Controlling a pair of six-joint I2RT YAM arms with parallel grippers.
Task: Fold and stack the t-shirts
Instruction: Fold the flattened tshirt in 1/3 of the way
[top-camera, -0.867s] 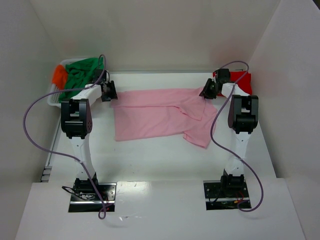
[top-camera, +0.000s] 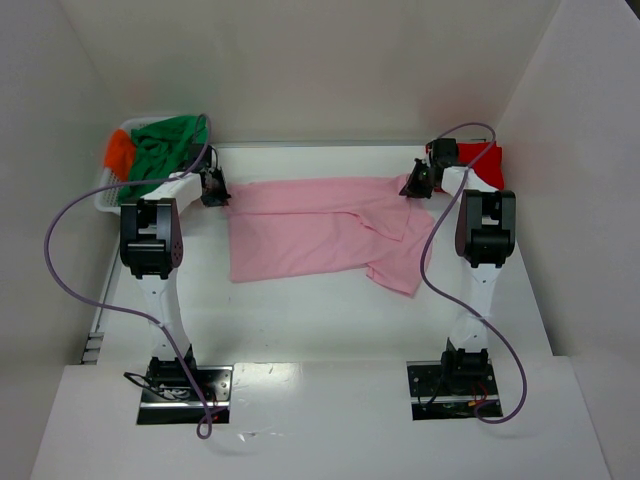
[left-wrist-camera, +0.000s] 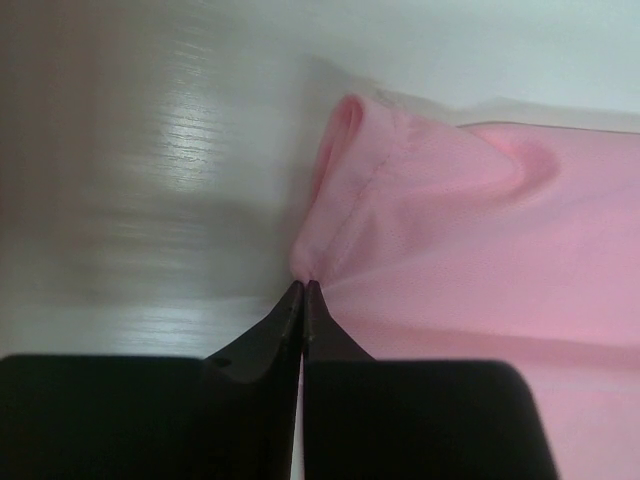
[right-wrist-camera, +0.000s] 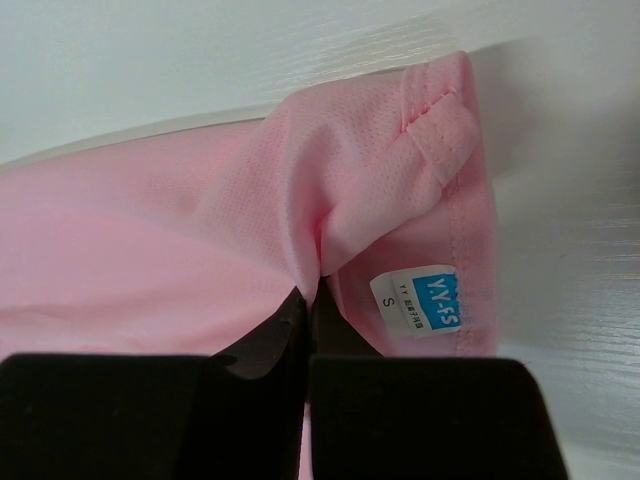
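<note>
On bench (top-camera: 300, 320), pink t-shirt (top-camera: 320, 235) lay partly folded. Left jaws pinched its far left corner; right jaws clamped far right edge beside label (right-wrist-camera: 420, 303) reading "YY-FS", "S". Behind: green t-shirt (top-camera: 165, 145), orange t-shirt (top-camera: 119, 150) in basket (top-camera: 108, 195); red t-shirt (top-camera: 487, 163) right.

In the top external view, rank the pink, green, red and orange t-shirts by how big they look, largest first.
1. pink t-shirt, partly folded.
2. green t-shirt, bunched up.
3. red t-shirt and orange t-shirt: both are small, partly hidden patches of similar size, so I won't rank them.
</note>
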